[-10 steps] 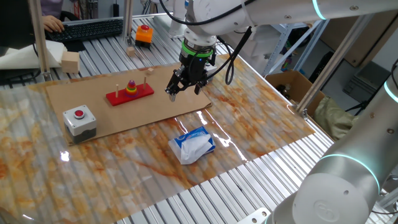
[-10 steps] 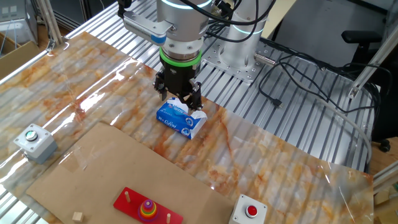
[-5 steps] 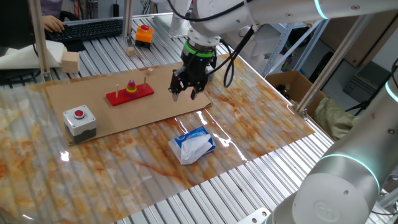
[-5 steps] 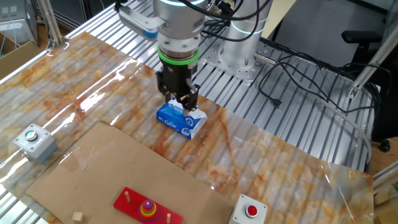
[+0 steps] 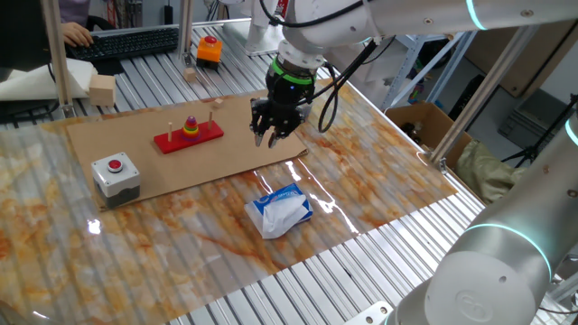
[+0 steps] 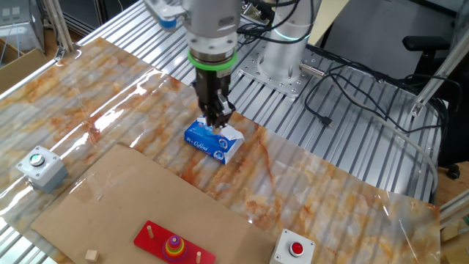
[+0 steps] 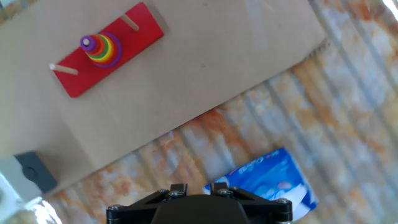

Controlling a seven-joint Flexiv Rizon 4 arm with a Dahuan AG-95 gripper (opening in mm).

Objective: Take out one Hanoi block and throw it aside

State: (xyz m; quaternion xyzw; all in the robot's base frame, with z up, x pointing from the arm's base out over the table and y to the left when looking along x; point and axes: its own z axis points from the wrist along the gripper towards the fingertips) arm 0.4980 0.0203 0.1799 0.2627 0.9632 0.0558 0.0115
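Above the cardboard sheet's (image 5: 181, 153) right edge we see the gripper (image 5: 272, 137) hanging w/ nothing in it; fingers look close together, but we can't tell if they're fully pressed. The Hanoi block (image 7: 87, 43), purple, sits atop the ring stack (image 7: 102, 48) on the red base (image 5: 188, 136), well apart from the gripper. A blue tissue pack (image 6: 212, 139) lies on the marbled table (image 5: 379, 171).

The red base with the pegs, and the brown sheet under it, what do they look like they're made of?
The red base looks like painted wood or plastic, with an even matte red surface; which one is unclear. Its pegs look like bare wood: pale and unpainted. The brown sheet looks like cardboard: flat, dull tan, with cut straight edges.
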